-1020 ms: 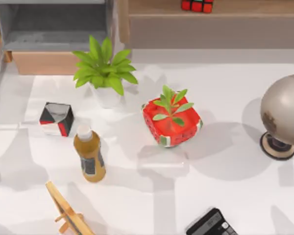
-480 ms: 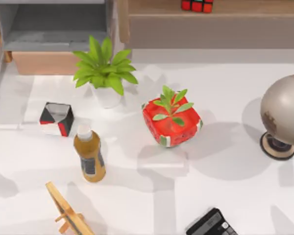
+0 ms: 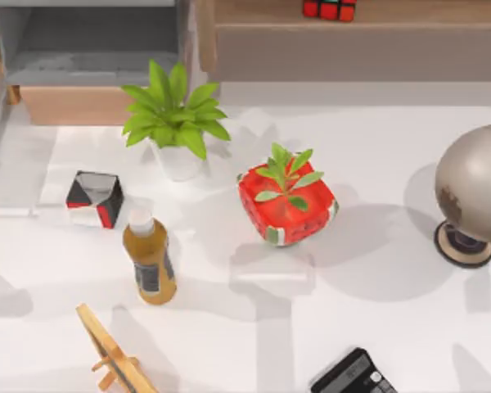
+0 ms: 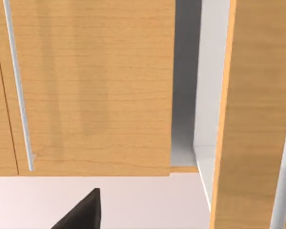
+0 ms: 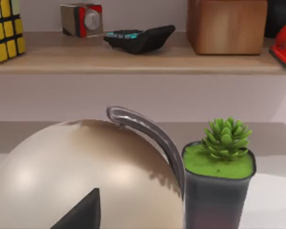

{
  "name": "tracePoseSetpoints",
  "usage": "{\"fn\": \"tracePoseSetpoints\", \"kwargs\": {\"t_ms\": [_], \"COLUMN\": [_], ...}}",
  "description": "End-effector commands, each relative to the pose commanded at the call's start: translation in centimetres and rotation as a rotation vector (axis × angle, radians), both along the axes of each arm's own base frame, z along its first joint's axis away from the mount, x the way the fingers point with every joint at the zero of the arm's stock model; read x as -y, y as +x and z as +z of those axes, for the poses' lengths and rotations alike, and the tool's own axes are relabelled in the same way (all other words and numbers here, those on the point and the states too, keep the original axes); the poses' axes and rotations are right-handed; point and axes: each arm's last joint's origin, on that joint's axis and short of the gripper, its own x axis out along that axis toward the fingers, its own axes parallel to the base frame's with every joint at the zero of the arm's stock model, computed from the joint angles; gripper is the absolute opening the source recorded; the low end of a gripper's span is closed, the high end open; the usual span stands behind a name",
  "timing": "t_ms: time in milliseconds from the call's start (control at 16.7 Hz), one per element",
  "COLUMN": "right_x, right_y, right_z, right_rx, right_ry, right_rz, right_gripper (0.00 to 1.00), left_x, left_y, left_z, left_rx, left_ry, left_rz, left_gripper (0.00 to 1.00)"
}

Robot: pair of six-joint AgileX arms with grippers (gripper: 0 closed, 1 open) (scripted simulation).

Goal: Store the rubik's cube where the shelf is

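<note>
The rubik's cube (image 3: 329,9), with red tiles and black grid lines, rests on the tan top board of the shelf (image 3: 352,53) at the back of the table. From the right wrist the rubik's cube (image 5: 5,28) shows yellow and red tiles on the shelf's board (image 5: 133,59). A dark part of my right gripper (image 5: 78,212) hangs before the globe (image 5: 81,176). A dark part of my left gripper (image 4: 81,214) faces a light-wood cabinet front (image 4: 90,86).
On the table stand a leafy plant (image 3: 176,123), a red strawberry planter (image 3: 288,201), a faceted box (image 3: 94,199), a bottle (image 3: 150,260), a globe (image 3: 475,192), a wooden stand (image 3: 114,356) and a calculator (image 3: 356,377). A grey compartment (image 3: 90,49) sits back left.
A shadow near the table's left edge has shifted. The cube and the other things have not moved.
</note>
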Motion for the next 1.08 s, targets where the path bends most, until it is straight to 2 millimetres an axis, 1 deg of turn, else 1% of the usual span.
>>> {"fn": "tracePoseSetpoints", "kwargs": {"t_ms": [120,360,1080], "right_x": [0.0,0.0,0.0], "right_y": [0.0,0.0,0.0], "right_z": [0.0,0.0,0.0], "right_rx": [0.0,0.0,0.0], "right_ry": [0.0,0.0,0.0], "right_rz": [0.0,0.0,0.0], "right_gripper": [1.0,1.0,1.0], "left_x": [0.05,0.06,0.06], "left_y": [0.91,1.03,1.03], "left_z": [-0.01,-0.01,-0.01], "left_rx": [0.0,0.0,0.0], "left_ry": [0.0,0.0,0.0], "left_rz": [0.0,0.0,0.0], "left_gripper": [1.0,1.0,0.1]}}
